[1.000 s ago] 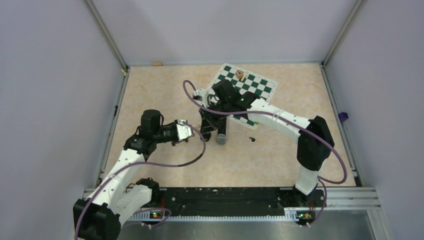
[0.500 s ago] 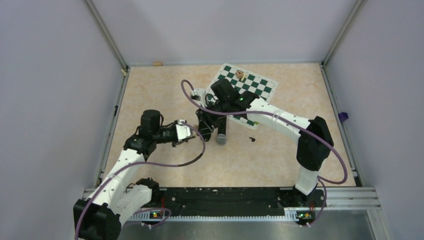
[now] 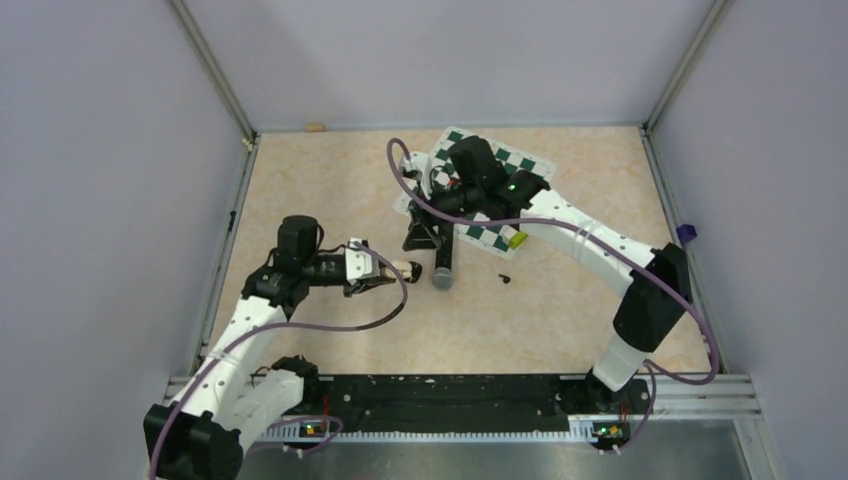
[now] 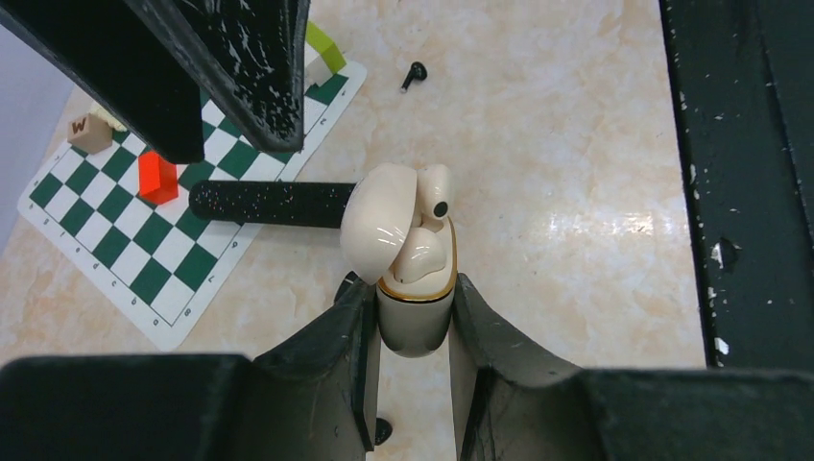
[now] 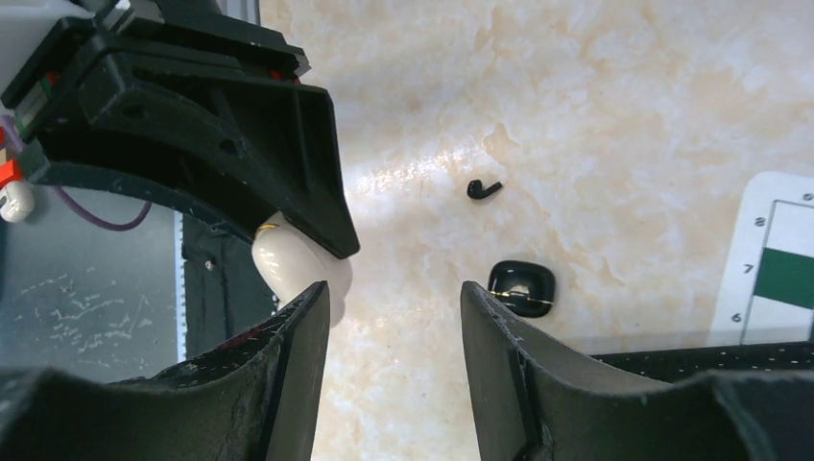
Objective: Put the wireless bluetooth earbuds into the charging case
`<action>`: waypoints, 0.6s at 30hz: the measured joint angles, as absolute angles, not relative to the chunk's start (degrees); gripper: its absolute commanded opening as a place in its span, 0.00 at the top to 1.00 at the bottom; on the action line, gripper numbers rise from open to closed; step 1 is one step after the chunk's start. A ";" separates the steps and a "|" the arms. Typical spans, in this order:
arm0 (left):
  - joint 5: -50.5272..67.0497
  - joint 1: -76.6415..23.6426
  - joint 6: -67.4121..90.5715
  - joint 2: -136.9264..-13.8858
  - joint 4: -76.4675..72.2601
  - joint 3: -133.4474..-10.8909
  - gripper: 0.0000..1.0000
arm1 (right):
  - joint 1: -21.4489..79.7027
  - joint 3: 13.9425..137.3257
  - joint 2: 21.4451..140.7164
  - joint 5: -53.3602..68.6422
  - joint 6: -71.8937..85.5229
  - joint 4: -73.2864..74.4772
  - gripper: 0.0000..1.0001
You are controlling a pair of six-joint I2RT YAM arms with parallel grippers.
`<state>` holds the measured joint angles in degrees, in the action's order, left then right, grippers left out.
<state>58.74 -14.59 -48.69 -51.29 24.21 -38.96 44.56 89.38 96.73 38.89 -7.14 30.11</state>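
Note:
My left gripper [image 4: 413,317] [image 3: 388,272] is shut on the base of an off-white charging case [image 4: 415,312] [image 3: 407,267] with its lid [image 4: 377,226] swung open. One off-white earbud [image 4: 423,255] sits in the case. A second off-white earbud [image 4: 434,190] stands beside it with its stem sticking up. My right gripper [image 5: 394,307] [image 3: 420,236] is open and empty, just beyond the case [image 5: 288,264]. A black earbud [image 4: 414,74] [image 5: 483,188] [image 3: 504,279] lies loose on the table.
A black microphone [image 4: 269,204] [image 3: 442,270] lies just past the case. A small shut black case [image 5: 521,285] rests on the table. The chessboard mat [image 3: 520,175] carries a red piece [image 4: 156,177], a wooden letter block [image 4: 89,132] and a yellow-green block [image 3: 516,239].
My right gripper has opened and drawn back from the case toward the chessboard. My left gripper has kept its hold on the case and risen slightly.

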 measured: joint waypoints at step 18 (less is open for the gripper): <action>74.74 -13.80 -37.52 -57.39 28.47 -54.54 1.00 | 41.45 80.47 78.00 51.18 -28.38 25.65 0.44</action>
<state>74.74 -13.80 -37.52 -57.39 28.47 -54.54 41.45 80.47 78.00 51.18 -28.38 25.65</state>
